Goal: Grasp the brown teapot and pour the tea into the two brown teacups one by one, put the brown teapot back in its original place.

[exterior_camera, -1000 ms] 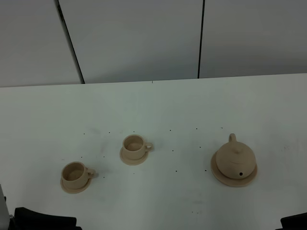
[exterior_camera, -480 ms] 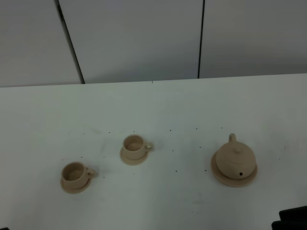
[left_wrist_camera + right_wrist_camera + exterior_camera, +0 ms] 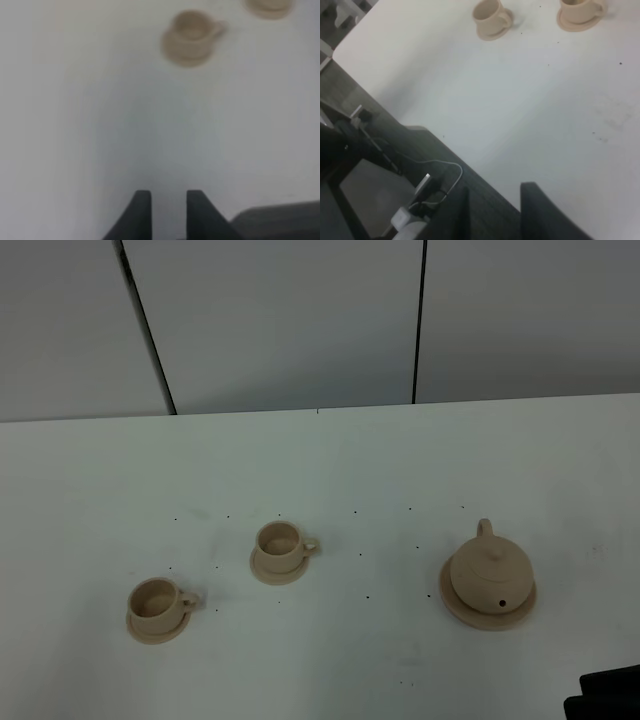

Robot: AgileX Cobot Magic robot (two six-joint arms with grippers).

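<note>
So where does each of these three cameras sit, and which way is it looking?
Exterior high: mounted above, looking down on the white table, squat beige-tan ceramic teapot and two small beige-tan ceramic teacups; a dark robot part shows bottom right.
Left wrist: on the left arm, looking past the left gripper across the table; blurred.
Right wrist: on the right arm, looking past the right gripper over the table's edge.
Shared: all three views show both teacups.

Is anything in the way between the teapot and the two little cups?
No. Only bare white table lies between the brown teapot on its plate and the middle teacup, then the left teacup. Nothing visible blocks the way.
</note>
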